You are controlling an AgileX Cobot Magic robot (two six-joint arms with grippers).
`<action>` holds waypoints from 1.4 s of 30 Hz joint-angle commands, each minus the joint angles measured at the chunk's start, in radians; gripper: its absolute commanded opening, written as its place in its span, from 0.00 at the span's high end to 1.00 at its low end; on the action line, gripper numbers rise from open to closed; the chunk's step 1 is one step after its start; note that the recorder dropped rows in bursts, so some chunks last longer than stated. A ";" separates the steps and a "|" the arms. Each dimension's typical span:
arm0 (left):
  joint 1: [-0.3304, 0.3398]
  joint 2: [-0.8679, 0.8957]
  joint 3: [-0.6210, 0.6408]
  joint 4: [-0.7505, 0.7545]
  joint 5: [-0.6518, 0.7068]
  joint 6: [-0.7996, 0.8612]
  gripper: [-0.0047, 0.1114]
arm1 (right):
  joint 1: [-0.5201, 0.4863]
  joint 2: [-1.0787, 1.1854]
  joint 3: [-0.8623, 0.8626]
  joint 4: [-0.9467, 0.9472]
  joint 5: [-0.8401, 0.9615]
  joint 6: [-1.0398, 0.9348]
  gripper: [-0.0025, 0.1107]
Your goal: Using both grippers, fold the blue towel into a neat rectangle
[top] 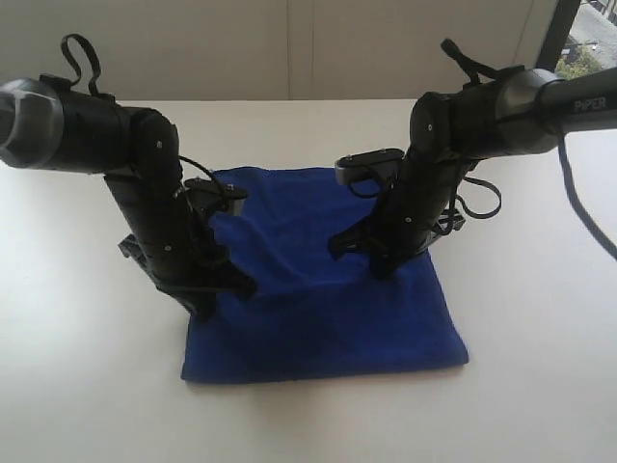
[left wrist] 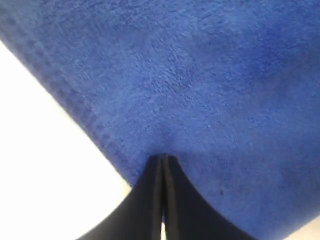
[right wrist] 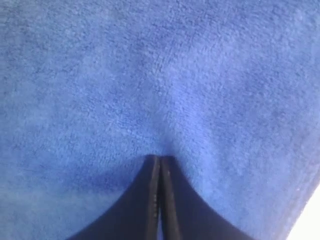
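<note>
Presently, the deep royal-blue plush microfibre towel (top: pixel 328 309) lies flat on the white desk (top: pixel 77 386), a rough rectangle beneath both arms. The left gripper (left wrist: pixel 164 159) has its narrow black fingers (left wrist: pixel 147 200) closed together, tips touching the cloth just inside its stitched edge. The right gripper (right wrist: pixel 160 159) likewise has its fingers together, tips on the plush; whether either pinches cloth cannot be told.

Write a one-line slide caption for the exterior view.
Left gripper and right gripper, both shut, tips down on the blue towel lying on a white table.
</note>
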 commanded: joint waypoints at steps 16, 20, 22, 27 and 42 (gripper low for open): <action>-0.001 -0.037 -0.095 0.022 0.034 -0.008 0.96 | -0.014 -0.053 0.037 -0.153 -0.056 0.100 0.98; -0.001 0.003 -0.095 0.020 0.033 -0.008 0.96 | -0.014 -0.024 0.054 -0.155 -0.061 0.100 0.98; -0.001 0.024 -0.095 0.020 0.035 -0.008 0.96 | -0.014 -0.022 0.054 -0.155 -0.078 0.100 0.98; -0.001 -0.028 -0.099 0.051 0.069 -0.008 0.96 | -0.014 -0.120 0.054 -0.168 -0.012 0.102 0.98; -0.187 -0.291 0.278 -0.076 -0.124 -0.052 0.96 | -0.006 -0.474 0.510 0.109 -0.043 0.001 0.98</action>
